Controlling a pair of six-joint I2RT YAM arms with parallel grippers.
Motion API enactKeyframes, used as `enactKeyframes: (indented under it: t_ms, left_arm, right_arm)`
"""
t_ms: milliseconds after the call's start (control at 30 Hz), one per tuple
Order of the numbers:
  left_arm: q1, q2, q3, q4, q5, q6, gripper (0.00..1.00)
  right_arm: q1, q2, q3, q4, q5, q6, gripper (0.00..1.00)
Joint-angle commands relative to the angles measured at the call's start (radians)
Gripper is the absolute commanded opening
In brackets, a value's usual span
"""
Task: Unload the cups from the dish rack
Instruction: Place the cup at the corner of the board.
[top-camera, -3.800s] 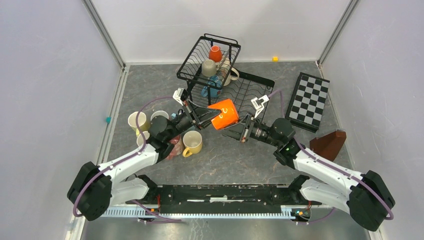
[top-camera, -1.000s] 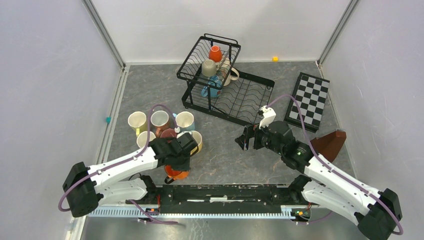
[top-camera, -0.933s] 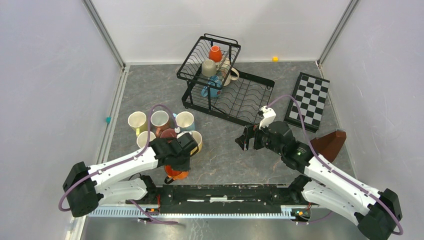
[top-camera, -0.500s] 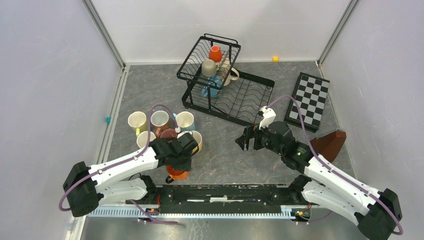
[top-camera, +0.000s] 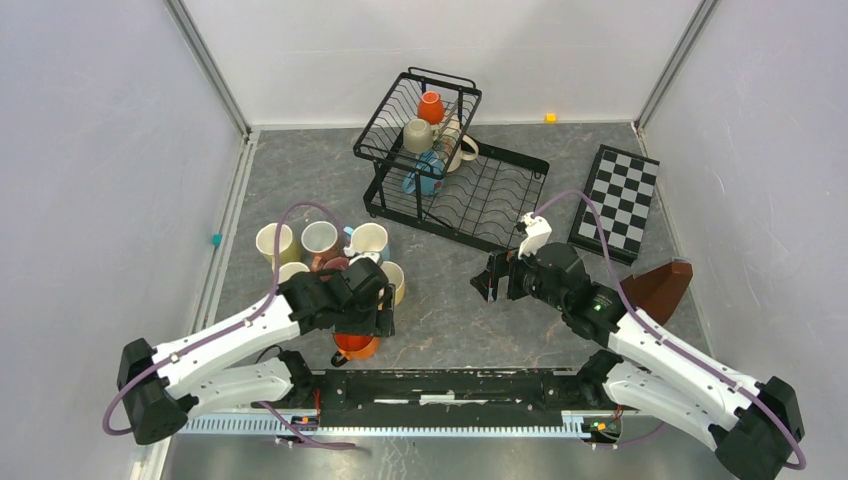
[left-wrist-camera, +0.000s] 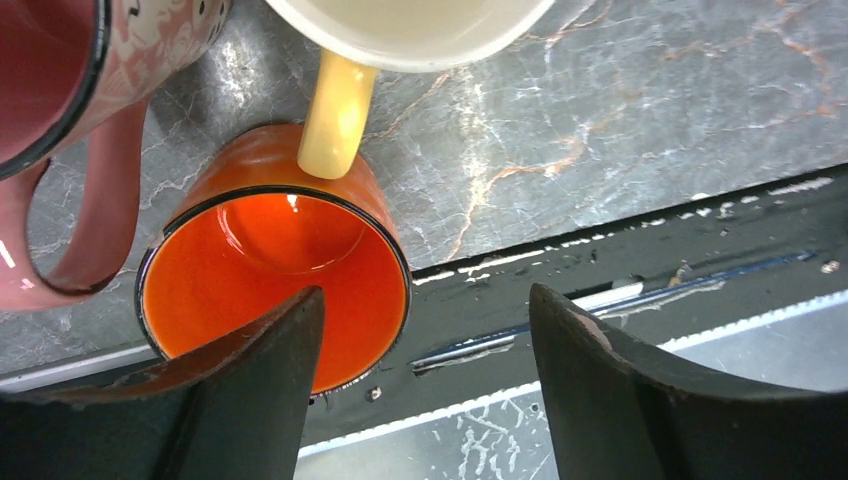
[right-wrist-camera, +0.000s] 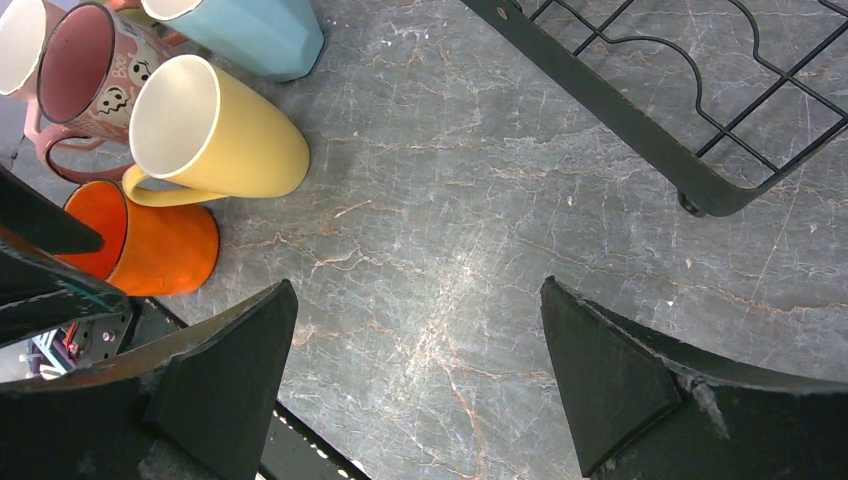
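An orange cup (top-camera: 354, 346) (left-wrist-camera: 275, 290) stands upright at the table's near edge, mouth up, beside a yellow cup (right-wrist-camera: 220, 135) and a pink cup (right-wrist-camera: 80, 65). My left gripper (top-camera: 368, 325) (left-wrist-camera: 428, 295) hangs open just above it, one finger over its rim, holding nothing. Several more cups (top-camera: 320, 240) cluster to the left. The black wire dish rack (top-camera: 480, 200) at the back holds a small orange cup (top-camera: 431, 105), a beige cup (top-camera: 417, 135) and a blue cup (top-camera: 425, 172). My right gripper (top-camera: 490, 280) (right-wrist-camera: 418, 290) is open over bare table.
A checkered board (top-camera: 615, 205) lies right of the rack, and a brown wedge-shaped object (top-camera: 657, 288) sits near the right wall. The black base rail (top-camera: 450, 385) runs along the near edge, right in front of the orange cup. The rack's lower frame (right-wrist-camera: 620, 110) is just beyond my right gripper.
My left gripper has opened and let go of the orange cup, which now stands on the table. The left arm has come down and moved well back. The right arm has moved down and sideways.
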Motion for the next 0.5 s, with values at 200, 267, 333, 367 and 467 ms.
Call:
enactKeyframes:
  t_ms: [200,267,333,367,467]
  left_arm:
    - [-0.004,-0.100,0.163,-0.073,0.005,0.055,1.00]
    - [-0.004,-0.107,0.196,-0.071,0.004,0.066,1.00]
    - [-0.004,-0.118,0.222,-0.056,0.003,0.078,1.00]
    - [-0.003,-0.127,0.232,-0.043,0.004,0.081,1.00]
    - [-0.003,-0.139,0.252,-0.001,0.013,0.093,1.00]
  right_arm:
    - [0.006,0.029,0.057,0.033,0.037,0.009,0.98]
    - [0.006,0.038,0.071,0.037,0.050,0.010,0.98]
    - [0.004,0.055,0.092,0.042,0.069,0.005,0.98]
    - [0.000,0.067,0.105,0.049,0.076,-0.003,0.98]
    - [-0.018,0.103,0.143,0.081,0.096,-0.026,0.98]
